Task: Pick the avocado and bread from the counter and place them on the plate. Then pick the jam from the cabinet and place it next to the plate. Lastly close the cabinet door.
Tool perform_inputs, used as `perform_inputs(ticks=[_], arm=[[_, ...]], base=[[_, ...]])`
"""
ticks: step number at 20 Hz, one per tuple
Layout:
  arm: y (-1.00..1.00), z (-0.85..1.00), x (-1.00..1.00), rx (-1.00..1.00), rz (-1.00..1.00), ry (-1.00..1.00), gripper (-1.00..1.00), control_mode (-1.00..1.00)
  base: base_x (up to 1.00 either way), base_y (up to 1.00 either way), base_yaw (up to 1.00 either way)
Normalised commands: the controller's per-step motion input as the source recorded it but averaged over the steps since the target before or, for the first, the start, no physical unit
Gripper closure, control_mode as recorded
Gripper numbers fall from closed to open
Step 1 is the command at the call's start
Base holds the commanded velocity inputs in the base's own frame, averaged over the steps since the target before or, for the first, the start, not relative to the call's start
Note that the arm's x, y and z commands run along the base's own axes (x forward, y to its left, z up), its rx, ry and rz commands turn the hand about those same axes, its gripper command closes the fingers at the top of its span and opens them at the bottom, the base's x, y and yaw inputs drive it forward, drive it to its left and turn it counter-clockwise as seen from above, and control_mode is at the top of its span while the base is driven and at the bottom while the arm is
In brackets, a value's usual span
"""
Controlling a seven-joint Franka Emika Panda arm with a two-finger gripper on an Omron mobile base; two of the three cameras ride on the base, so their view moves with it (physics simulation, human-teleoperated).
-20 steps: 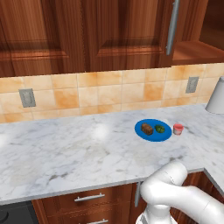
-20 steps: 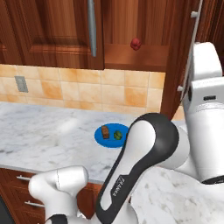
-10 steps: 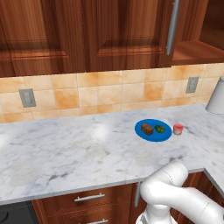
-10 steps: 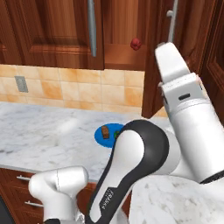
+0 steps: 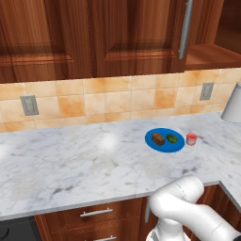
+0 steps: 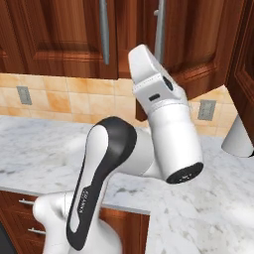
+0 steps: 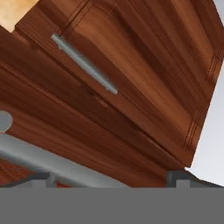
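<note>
Veined white-grey marble worktop [image 5: 70, 164] carries a flat round blue plate [image 5: 164, 140]; its small brown bread [image 5: 158, 139] and green avocado [image 5: 172, 138] blur. End effector [image 7: 111, 180] released, fingertips cut off; silver-bar-handled reddish-brown cabinet door [image 7: 144, 65] runs diagonally.

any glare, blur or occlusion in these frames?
Left base view: soft glare patches on the counter, plate and jam sharp. Right base view: the arm blocks the middle. Hand view: rolled, close on the cabinet door, bar handle slightly soft.
</note>
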Motion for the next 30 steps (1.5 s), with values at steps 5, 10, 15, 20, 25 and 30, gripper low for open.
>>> perform_inputs(ticks=[5,10,15,20,25,30], arm=[[0.09,0.09,0.40,-0.07,-0.15,0.00,-1.00,-1.00],[0.01,0.08,0.73,-0.07,-0.14,0.00,-1.00,-1.00],[0.00,0.01,0.85,-0.06,-0.12,0.00,-1.00,-1.00],[0.00,0.00,0.88,-0.03,-0.11,0.01,-1.00,-1.00],[0.00,0.00,0.92,-0.02,-0.10,0.04,-1.00,-1.00],[0.00,0.00,0.92,-0.01,-0.09,0.08,-1.00,-1.00]], base=[[0.00,0.00,0.00],[0.00,0.00,0.00],[0.00,0.00,0.00],[0.00,0.00,0.00],[0.00,0.00,0.00],[0.00,0.00,0.00]])
